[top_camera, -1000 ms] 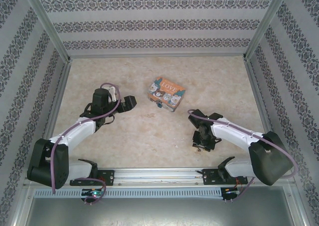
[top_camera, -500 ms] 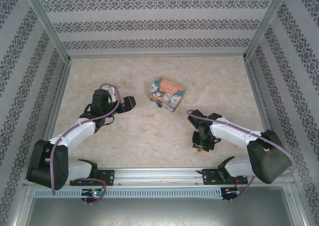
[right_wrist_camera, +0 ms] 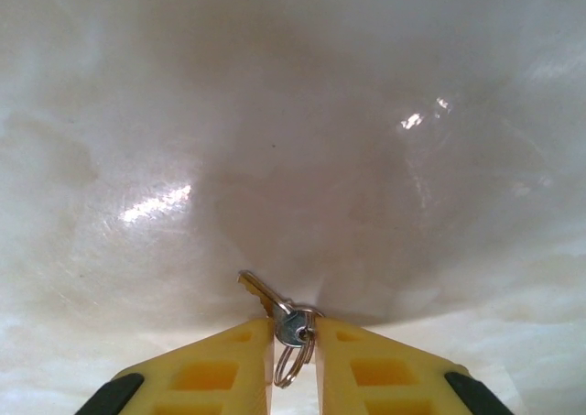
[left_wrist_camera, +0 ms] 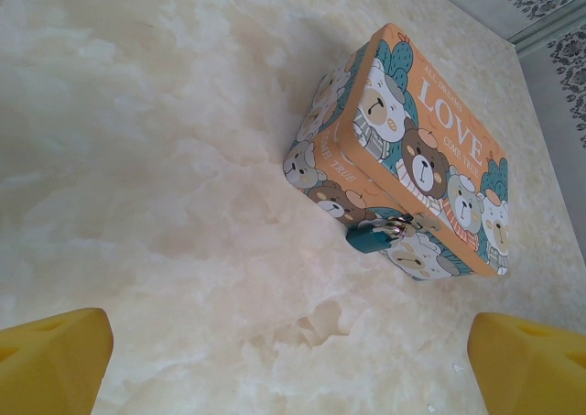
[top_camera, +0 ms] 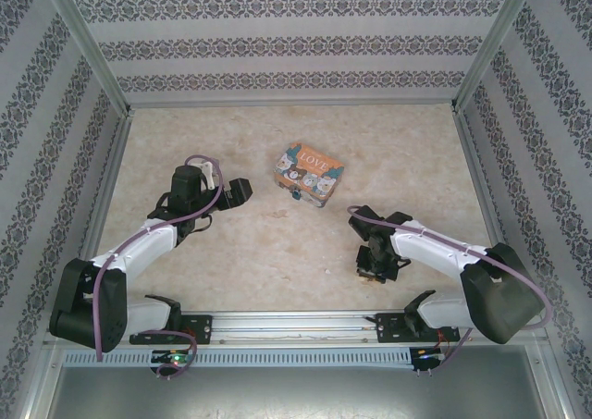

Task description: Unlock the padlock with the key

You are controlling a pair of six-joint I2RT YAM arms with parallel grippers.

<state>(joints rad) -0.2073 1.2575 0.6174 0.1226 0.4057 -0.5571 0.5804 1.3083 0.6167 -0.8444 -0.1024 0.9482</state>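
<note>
The tiny teal padlock (left_wrist_camera: 370, 239) with a silvery shackle hangs on the clasp of the orange "LOVE" tin (left_wrist_camera: 423, 147), on the side facing my left gripper (left_wrist_camera: 293, 365). That gripper is open, hovers left of the tin (top_camera: 310, 173), and holds nothing. The small silver key (right_wrist_camera: 273, 303) with its ring lies on the table near the front right. My right gripper (right_wrist_camera: 295, 335) points down at the table (top_camera: 259, 243), and its yellow fingers (right_wrist_camera: 220, 365) press the key's head from both sides while the blade sticks out to the upper left.
Patterned walls enclose the marble-look table on three sides. A metal rail (top_camera: 296, 325) runs along the near edge between the arm bases. Open tabletop lies between the tin and my right gripper (top_camera: 372, 267).
My right gripper's fingers have closed in around the key at the table surface. The left arm has barely moved.
</note>
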